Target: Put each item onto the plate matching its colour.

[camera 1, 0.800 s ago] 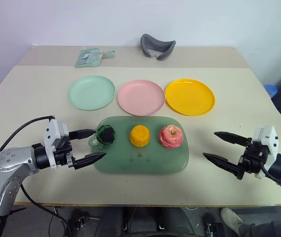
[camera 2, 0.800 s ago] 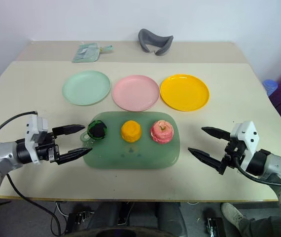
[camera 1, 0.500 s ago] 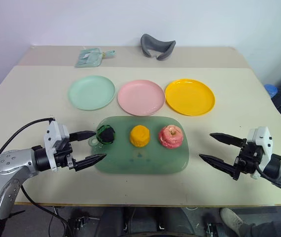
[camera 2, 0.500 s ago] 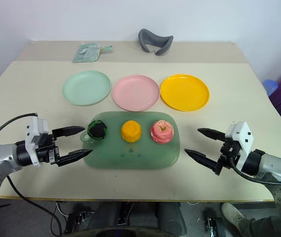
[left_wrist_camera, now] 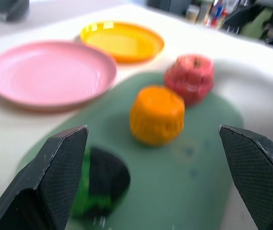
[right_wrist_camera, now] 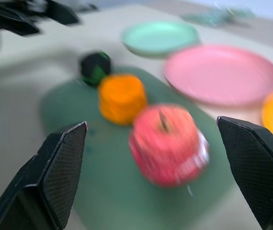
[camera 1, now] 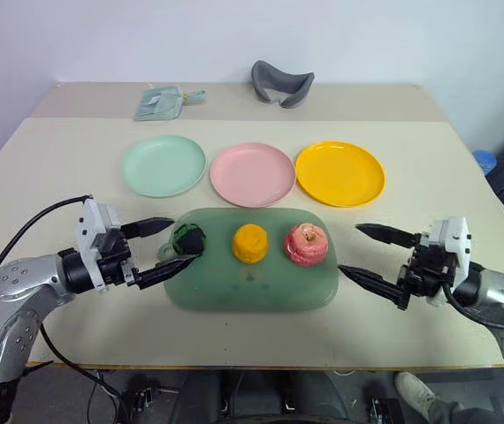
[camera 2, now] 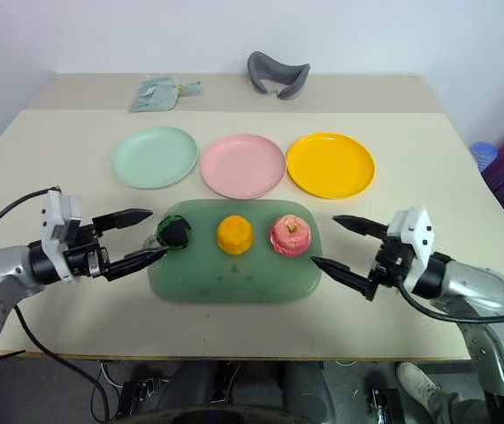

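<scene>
Left gripper (camera 1: 165,246): spread wide and empty; it has been brought in from the left since the earlier frames, so that its fingertips now flank the dark green ball (camera 1: 188,239) at the left end of the tray (camera 1: 261,291).
Right gripper (camera 1: 365,254): held wide apart, nothing gripped; it has been moved leftward toward the tray and now stands just right of the tray's right edge, aimed at the apple (camera 1: 306,244), not yet touching it.
Dark green ball: on the tray, left end, not lifted.
Orange fruit (camera 1: 250,243): on the tray, in the middle, between the ball and the apple; unmoved.
Apple: on the tray, right end; unmoved.
Mint plate (camera 1: 164,165): far left of the row beyond the tray, bare.
Pink plate (camera 1: 253,174): middle of the row, bare.
Yellow plate (camera 1: 340,173): right of the row, bare.
Meaning of the change: both arms are judged to be approaching first pickups, the left on the ball, the right on the apple.
Progress: no item has yet been placed; all three plates remain to be filled.
</scene>
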Controlling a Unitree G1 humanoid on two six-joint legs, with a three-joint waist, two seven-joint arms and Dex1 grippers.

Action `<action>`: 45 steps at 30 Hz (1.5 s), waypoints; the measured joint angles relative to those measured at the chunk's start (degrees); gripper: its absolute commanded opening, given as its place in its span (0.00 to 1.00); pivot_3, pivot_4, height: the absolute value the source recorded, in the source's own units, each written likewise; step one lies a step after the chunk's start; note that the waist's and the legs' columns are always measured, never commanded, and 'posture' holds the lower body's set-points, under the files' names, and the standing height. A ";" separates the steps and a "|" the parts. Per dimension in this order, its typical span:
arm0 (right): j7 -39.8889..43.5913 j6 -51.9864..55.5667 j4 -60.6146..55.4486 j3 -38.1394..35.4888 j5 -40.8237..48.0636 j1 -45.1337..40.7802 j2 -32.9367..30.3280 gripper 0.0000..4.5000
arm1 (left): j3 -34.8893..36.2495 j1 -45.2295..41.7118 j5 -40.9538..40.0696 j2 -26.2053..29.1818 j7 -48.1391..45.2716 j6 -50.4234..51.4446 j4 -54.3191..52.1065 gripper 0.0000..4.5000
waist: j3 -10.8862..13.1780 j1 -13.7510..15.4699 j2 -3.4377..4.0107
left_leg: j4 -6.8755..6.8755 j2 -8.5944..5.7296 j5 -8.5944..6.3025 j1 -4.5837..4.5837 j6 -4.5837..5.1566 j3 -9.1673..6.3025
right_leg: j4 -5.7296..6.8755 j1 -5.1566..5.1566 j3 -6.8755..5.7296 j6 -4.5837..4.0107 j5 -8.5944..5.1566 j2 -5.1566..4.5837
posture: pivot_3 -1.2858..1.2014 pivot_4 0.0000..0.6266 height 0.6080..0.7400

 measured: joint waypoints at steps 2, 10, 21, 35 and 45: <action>1.43 -1.15 0.39 2.29 -0.05 -3.03 0.46 0.98 | -0.15 -0.34 0.73 0.03 2.11 0.84 -0.16 1.00 | 0.00 -0.01 0.00 | 0.00 -0.01 0.00 0.00 0.00 0.00 | 0.00 0.00 0.00 0.00 0.00 0.01 | 0.52 0.24 1.00; 4.06 -4.82 5.59 8.15 -2.75 -11.57 2.55 0.98 | -2.02 -1.54 3.28 1.71 8.40 7.08 -0.91 1.00 | 0.02 0.13 -0.04 | 0.02 -0.02 0.06 -0.01 -0.11 0.00 | 0.00 0.00 0.00 0.01 0.00 0.00 | 0.52 0.24 1.00; 7.50 -6.65 8.59 11.71 -5.04 -13.47 2.70 0.98 | -5.92 -1.51 7.98 -1.18 13.40 7.06 0.03 1.00 | 0.02 0.03 -0.04 | 0.01 -0.01 0.13 -0.01 -0.24 0.00 | 0.01 -0.01 0.00 0.00 0.00 -0.01 | 0.52 0.24 1.00; 6.84 -7.73 9.17 13.04 -6.76 -14.07 3.19 1.00 | -11.41 -2.24 16.43 -6.86 15.30 2.15 6.38 0.60 | 0.02 -0.01 -0.03 | 0.00 0.00 0.14 -0.01 -0.24 0.00 | 0.01 -0.03 0.00 0.00 0.00 -0.03 | 0.52 0.24 1.00; 0.83 -6.92 9.54 13.04 -8.01 -15.75 5.20 1.00 | -7.82 -12.11 19.58 -14.98 27.66 1.52 12.05 0.60 | 0.01 0.13 -0.06 | 0.02 -0.02 0.14 -0.02 -0.25 0.00 | 0.06 -0.04 -0.01 0.01 0.01 -0.04 | 0.52 0.24 1.00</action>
